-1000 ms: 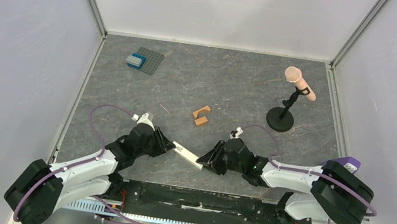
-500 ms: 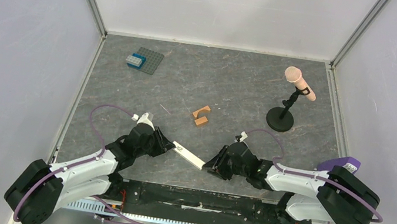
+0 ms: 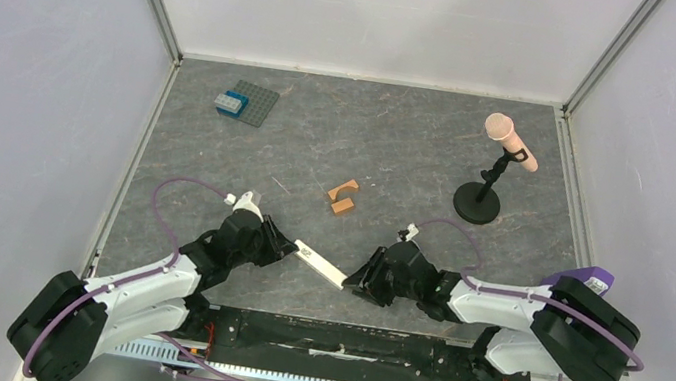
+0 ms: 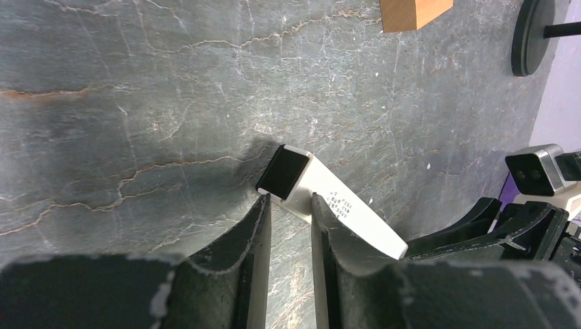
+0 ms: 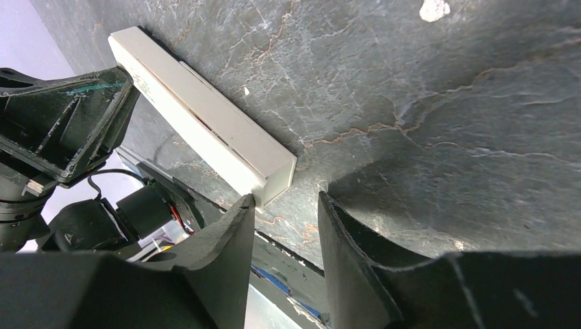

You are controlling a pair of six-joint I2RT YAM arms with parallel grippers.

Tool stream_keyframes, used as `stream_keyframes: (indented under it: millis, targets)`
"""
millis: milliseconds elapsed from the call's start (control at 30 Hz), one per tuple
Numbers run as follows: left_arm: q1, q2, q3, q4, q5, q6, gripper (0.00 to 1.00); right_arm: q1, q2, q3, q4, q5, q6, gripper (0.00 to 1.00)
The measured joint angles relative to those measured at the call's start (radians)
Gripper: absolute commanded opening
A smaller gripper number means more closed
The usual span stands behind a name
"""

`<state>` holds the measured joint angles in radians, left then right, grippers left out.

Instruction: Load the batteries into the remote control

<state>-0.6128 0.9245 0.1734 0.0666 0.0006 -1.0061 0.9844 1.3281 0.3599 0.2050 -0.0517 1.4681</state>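
The remote control (image 3: pixel 321 266) is a slim cream-white bar lying flat on the table between the two grippers. Its black-capped end (image 4: pixel 284 171) sits right at my left gripper's (image 4: pixel 290 200) tips. The jaws stand a little apart there, and one fingertip (image 4: pixel 316 205) overlaps the bar. My right gripper (image 5: pixel 285 199) is open at the bar's other end (image 5: pixel 274 179). One finger (image 5: pixel 243 209) touches the corner of that end, and nothing lies between the jaws. In the top view the left gripper (image 3: pixel 294 244) and right gripper (image 3: pixel 353 282) flank the bar. The batteries are out of view.
Two orange-brown blocks (image 3: pixel 343 196) lie behind the remote at mid-table. A pink microphone (image 3: pixel 508 140) on a black stand (image 3: pixel 477 203) is at the back right. A grey studded plate with a blue brick (image 3: pixel 248 102) is at the back left. White walls enclose the table.
The right gripper has drawn back slightly to the right, away from the remote's end. The remote and the left arm have hardly moved.
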Motion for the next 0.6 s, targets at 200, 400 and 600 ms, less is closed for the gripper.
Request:
stream_keyframes:
  millis: [200, 400, 600]
  targets:
    - [0.000, 0.000, 0.000, 0.001, -0.001, 0.000, 0.32, 0.000, 0.017, 0.014, 0.022, 0.003, -0.007, 0.56]
    - [0.000, 0.002, 0.000, 0.003, 0.000, 0.000, 0.33, 0.000, 0.081, 0.076, 0.026, 0.005, -0.023, 0.55]
    - [0.000, 0.003, 0.000, 0.003, -0.002, 0.000, 0.33, 0.000, 0.103, 0.095, 0.000, -0.001, -0.023, 0.43]
